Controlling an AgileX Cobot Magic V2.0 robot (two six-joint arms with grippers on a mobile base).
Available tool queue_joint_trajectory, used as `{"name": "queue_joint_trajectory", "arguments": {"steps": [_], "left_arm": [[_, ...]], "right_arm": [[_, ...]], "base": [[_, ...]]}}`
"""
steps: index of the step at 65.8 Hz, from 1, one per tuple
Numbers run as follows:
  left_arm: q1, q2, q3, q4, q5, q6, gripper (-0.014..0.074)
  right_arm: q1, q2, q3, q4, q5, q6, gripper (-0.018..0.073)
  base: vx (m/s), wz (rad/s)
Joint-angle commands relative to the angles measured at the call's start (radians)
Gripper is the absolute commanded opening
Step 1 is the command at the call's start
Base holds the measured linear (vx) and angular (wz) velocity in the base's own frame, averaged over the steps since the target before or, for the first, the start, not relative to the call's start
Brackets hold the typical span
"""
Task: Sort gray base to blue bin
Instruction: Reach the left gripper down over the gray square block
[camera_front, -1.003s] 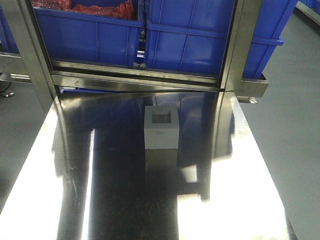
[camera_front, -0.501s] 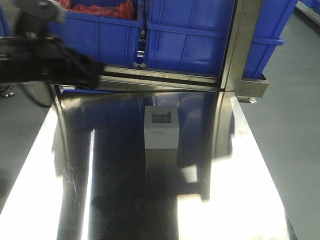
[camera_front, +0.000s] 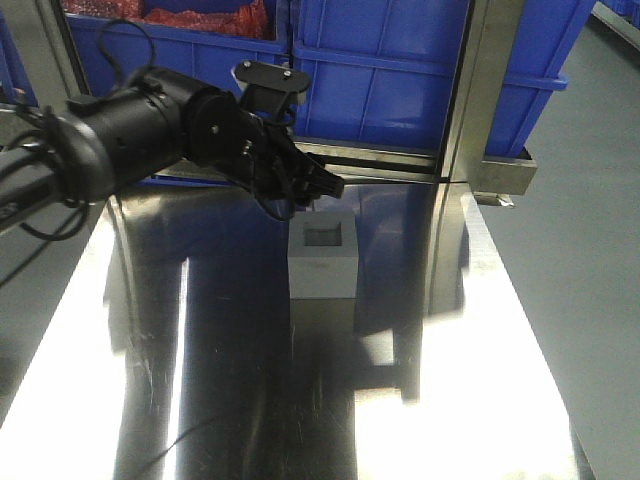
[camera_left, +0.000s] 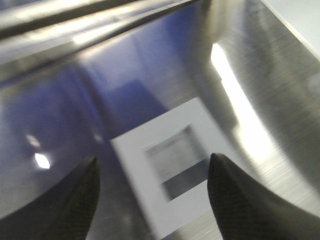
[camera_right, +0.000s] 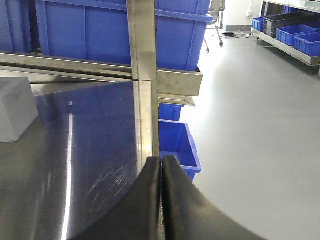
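Note:
The gray base stands on the steel table with its recessed window facing up. My left gripper is open and hovers just above and behind the base, not touching it. In the left wrist view the base lies below and between the open fingertips of the left gripper. My right gripper is shut and empty over the table's right edge, with the base far to its left. Blue bins sit on the rack behind the table.
A left blue bin holds red material. A steel rack rail and upright post border the table's back. A small blue bin sits on the floor under the rack at the right. Grey floor lies to the right.
My left arm has come in from the left and swung right until its open gripper hangs over the back of the gray base. The base has not moved.

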Motion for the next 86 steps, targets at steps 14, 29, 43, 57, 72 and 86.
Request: {"name": "queue_joint_trajectory", "arguments": {"steps": [14, 29, 43, 57, 72, 86], "left_arm": [[0.000, 0.065, -0.077, -0.070, -0.075, -0.024, 0.0483], [0.012, 0.106, -0.076, -0.070, -0.090, -0.052, 0.0541], [0.039, 0.124, -0.076, -0.072, -0.067, -0.084, 0.0549], [0.040, 0.154, -0.076, -0.072, -0.043, -0.084, 0.0549], [0.040, 0.167, -0.076, -0.086, -0.032, -0.084, 0.0525], [0.040, 0.161, -0.076, -0.086, -0.035, -0.083, 0.0218]], "right_arm": [[-0.003, 0.018, 0.002, -0.008, -0.072, -0.011, -0.0005], [-0.003, 0.018, 0.002, -0.008, -0.072, -0.011, -0.0005], [-0.003, 0.018, 0.002, -0.008, -0.072, -0.011, -0.0005], [-0.003, 0.018, 0.002, -0.008, -0.072, -0.011, -0.0005], [-0.003, 0.018, 0.002, -0.008, -0.072, -0.011, -0.0005], [-0.003, 0.018, 0.002, -0.008, -0.072, -0.011, -0.0005]], "base": [[0.00, 0.00], [0.00, 0.00], [0.00, 0.00], [0.00, 0.00], [0.00, 0.00], [0.00, 0.00]]}}
